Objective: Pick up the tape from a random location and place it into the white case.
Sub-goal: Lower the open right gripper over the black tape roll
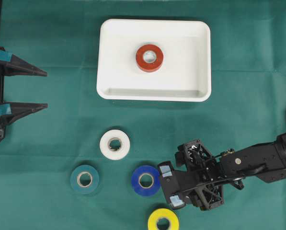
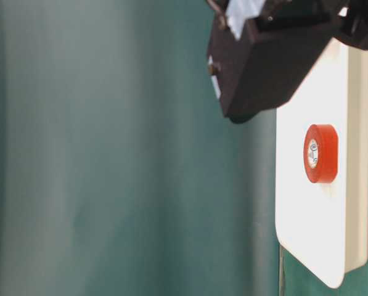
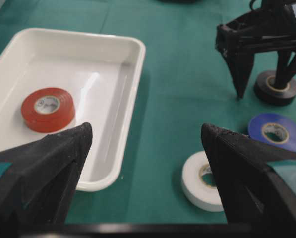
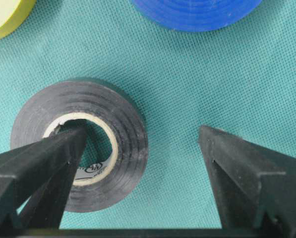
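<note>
A black tape roll (image 4: pixel 124 148) lies flat on the green cloth under my right gripper (image 4: pixel 143 130). The gripper is open: its left finger (image 4: pixel 48 158) reaches into the roll's core and its right finger stands outside, apart from the roll. The overhead view hides this roll beneath the right gripper (image 1: pixel 171 186); the left wrist view shows the black tape roll (image 3: pixel 275 91). The white case (image 1: pixel 104 57) sits at the back with a red tape roll (image 1: pixel 149 58) lying flat in it. My left gripper (image 1: pixel 46 89) stands open at the left edge, holding nothing.
Other rolls lie on the cloth: white (image 1: pixel 115 144), teal (image 1: pixel 85 179), blue (image 1: pixel 145 180) close to the right gripper, and yellow (image 1: pixel 163 220) at the front edge. Green cloth stretches between the rolls and the case.
</note>
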Controlling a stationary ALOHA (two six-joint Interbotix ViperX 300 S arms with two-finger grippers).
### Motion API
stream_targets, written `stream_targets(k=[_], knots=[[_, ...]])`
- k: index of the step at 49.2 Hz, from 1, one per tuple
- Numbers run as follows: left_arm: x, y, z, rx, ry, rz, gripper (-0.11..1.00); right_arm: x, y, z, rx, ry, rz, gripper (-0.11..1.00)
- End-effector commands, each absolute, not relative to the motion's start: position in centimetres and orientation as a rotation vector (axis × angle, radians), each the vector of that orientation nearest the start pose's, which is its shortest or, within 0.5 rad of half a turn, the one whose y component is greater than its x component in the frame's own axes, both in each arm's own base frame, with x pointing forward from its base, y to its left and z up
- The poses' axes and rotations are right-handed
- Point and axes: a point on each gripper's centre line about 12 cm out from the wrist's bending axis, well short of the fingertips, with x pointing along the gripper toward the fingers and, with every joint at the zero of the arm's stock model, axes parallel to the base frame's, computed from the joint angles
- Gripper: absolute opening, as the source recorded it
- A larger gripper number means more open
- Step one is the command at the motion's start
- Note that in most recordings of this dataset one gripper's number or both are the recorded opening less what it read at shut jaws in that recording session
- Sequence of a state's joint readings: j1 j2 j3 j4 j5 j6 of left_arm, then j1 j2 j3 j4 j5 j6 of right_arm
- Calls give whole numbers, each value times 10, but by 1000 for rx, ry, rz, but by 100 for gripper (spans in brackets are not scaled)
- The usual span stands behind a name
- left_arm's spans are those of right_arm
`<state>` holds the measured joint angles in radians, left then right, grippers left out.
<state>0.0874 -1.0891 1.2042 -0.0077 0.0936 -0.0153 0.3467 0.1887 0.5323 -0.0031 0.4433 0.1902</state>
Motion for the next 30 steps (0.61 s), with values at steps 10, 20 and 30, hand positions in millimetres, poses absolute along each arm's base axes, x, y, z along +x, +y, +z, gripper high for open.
stream_targets(k=[10, 20, 30], knots=[[177, 16, 263, -35, 204, 90, 98, 368, 133, 113, -35, 1143, 203, 40], [177, 16, 263, -35, 207, 90, 98, 368, 133, 113, -32, 1143, 202, 25], [177, 16, 262, -36, 212, 92, 98, 368, 133, 113, -32, 1143, 202, 25]])
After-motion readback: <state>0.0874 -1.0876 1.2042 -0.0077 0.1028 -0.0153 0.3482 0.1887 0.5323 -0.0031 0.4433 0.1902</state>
